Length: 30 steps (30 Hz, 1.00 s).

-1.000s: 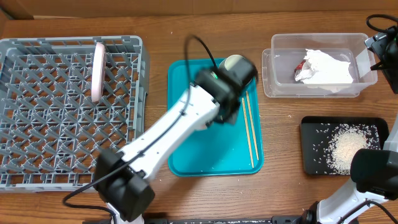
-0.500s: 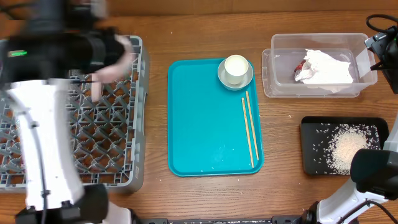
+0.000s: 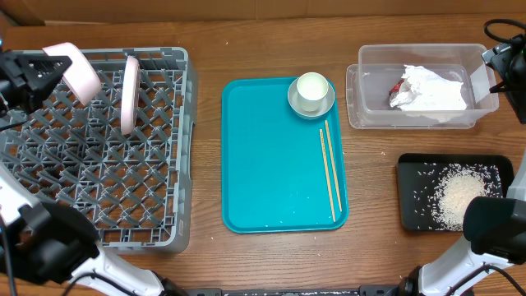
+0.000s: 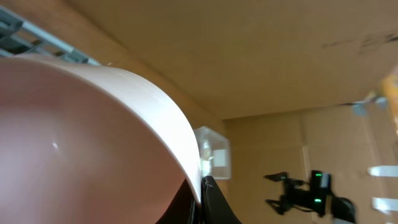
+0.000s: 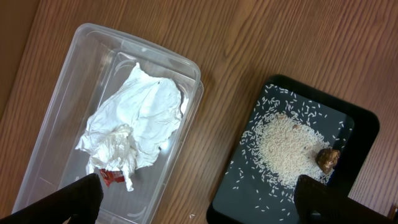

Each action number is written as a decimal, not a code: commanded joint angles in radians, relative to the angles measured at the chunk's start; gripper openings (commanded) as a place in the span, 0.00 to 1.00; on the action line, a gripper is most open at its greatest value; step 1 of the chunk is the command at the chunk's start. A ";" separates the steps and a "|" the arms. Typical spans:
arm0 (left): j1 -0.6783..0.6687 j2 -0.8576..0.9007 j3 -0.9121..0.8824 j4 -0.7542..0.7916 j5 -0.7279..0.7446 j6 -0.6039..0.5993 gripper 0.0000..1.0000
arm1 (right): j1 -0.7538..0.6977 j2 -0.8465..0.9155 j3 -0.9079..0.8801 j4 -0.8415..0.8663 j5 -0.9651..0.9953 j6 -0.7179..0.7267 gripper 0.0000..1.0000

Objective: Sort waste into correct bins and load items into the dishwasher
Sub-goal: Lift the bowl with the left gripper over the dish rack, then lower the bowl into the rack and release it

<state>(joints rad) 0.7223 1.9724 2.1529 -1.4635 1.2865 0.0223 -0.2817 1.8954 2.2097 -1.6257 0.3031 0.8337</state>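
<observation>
My left gripper is shut on the rim of a pale pink small bowl, held above the back left corner of the grey dishwasher rack. In the left wrist view the bowl fills the left half, its rim pinched between the fingers. A pinkish plate stands on edge in the rack. A white cup sits on a grey-green saucer on the teal tray, beside two chopsticks. My right gripper hangs open above the bins.
The clear tub holds a crumpled napkin and a red wrapper. The black tray holds rice and a brown scrap. The right arm stands at the table's right edge.
My left arm has swung from the teal tray across to the rack's back left corner, carrying the bowl. The right arm has not moved.
</observation>
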 commanded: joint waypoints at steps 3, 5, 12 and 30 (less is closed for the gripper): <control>0.038 0.135 -0.006 0.023 0.218 0.139 0.04 | -0.003 -0.016 0.008 0.000 0.010 -0.004 1.00; 0.044 0.180 -0.006 0.055 0.218 0.156 0.04 | -0.003 -0.016 0.008 0.000 0.010 -0.003 1.00; 0.066 0.341 -0.006 0.135 0.294 0.148 0.04 | -0.003 -0.016 0.008 0.000 0.010 -0.003 1.00; 0.102 0.448 -0.006 0.159 0.094 0.237 0.04 | -0.003 -0.016 0.008 0.000 0.010 -0.003 1.00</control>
<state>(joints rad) 0.8185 2.3783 2.1471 -1.3102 1.4014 0.1959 -0.2817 1.8954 2.2097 -1.6264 0.3027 0.8333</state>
